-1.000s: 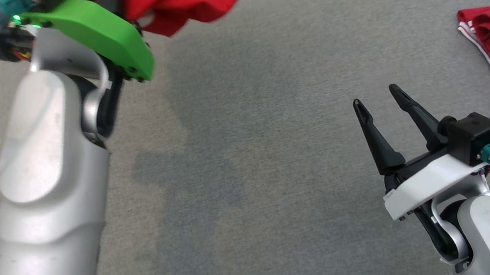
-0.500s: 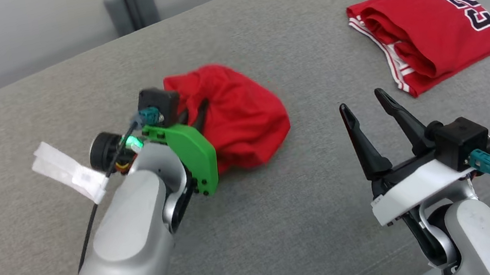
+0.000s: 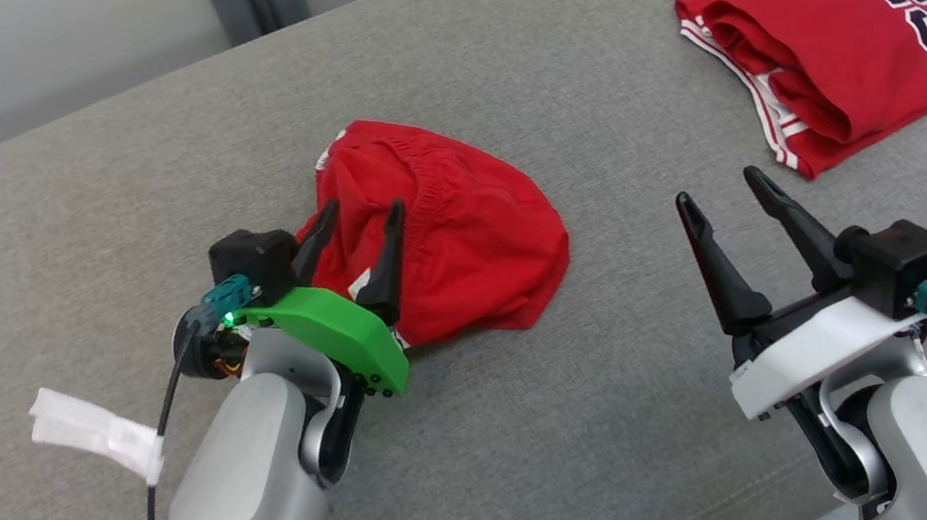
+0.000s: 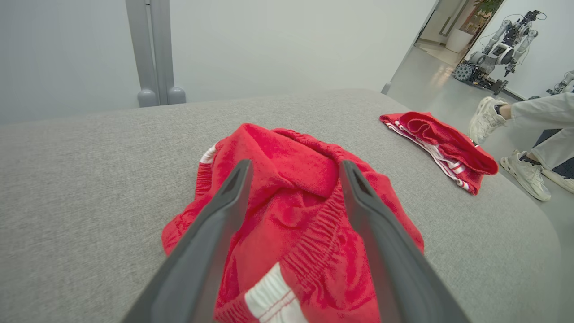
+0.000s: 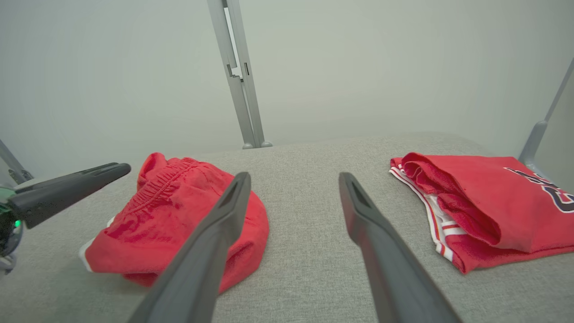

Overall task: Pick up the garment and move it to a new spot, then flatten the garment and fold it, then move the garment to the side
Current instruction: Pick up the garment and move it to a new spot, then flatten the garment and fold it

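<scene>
The left wrist view takes in a person's pale trainers (image 4: pixel 486 119) and another robot (image 4: pixel 497 49) far off on the floor, while the head view shows the dark number on the folded red jersey (image 3: pixel 857 40). The crumpled red elastic-waisted garment (image 3: pixel 459 233) lies mid-way on the grey fabric surface (image 3: pixel 94 216), well apart from the jersey. The left fingers (image 3: pixel 389 258) reach low over its near edge, spread wide, gripping nothing. The right fingers (image 3: pixel 710 258) hover spread and empty.
</scene>
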Available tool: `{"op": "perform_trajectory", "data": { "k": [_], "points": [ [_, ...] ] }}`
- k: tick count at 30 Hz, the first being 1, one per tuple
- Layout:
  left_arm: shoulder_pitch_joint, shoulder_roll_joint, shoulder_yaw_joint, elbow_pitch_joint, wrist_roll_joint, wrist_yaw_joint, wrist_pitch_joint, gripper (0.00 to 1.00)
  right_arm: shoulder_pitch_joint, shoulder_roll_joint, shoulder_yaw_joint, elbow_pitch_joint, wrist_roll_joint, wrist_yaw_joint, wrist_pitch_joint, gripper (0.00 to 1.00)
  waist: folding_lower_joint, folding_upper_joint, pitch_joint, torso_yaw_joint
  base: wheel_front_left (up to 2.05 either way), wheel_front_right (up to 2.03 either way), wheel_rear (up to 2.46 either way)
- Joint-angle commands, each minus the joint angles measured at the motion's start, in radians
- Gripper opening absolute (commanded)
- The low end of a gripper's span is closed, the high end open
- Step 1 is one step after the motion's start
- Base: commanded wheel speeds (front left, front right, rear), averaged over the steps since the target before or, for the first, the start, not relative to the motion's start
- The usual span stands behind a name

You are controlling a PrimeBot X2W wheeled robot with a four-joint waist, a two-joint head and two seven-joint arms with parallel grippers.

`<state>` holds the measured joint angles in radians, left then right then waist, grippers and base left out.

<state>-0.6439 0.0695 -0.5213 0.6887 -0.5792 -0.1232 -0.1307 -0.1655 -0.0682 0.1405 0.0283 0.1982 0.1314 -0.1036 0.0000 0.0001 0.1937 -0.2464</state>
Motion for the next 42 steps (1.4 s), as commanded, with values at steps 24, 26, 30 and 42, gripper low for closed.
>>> {"op": "perform_trajectory", "data": {
  "k": [24,26,30,42],
  "points": [
    [0.559,0.090,0.380,-0.462,0.153,0.044,-0.134,1.00,0.088,-0.020,-0.145,0.112,0.015,-0.002,-0.004,1.00,0.0000,-0.0001,-0.194,0.282,0.00,0.00,0.00],
    [0.585,0.088,0.392,-0.453,0.169,0.038,-0.134,1.00,0.093,-0.020,-0.141,0.124,0.014,-0.002,0.001,1.00,0.0000,-0.0001,-0.198,0.281,0.00,0.00,0.00],
    [0.607,0.076,0.418,-0.447,0.188,0.026,-0.134,1.00,0.095,-0.019,-0.134,0.135,0.019,-0.002,-0.001,1.00,0.0000,-0.0001,-0.202,0.278,0.00,0.00,0.00],
    [0.596,0.053,0.445,-0.441,0.222,0.003,-0.134,1.00,0.085,-0.018,-0.133,0.140,0.021,-0.002,-0.010,1.00,0.0000,-0.0001,-0.191,0.267,0.00,0.00,0.00]
  ]
}}
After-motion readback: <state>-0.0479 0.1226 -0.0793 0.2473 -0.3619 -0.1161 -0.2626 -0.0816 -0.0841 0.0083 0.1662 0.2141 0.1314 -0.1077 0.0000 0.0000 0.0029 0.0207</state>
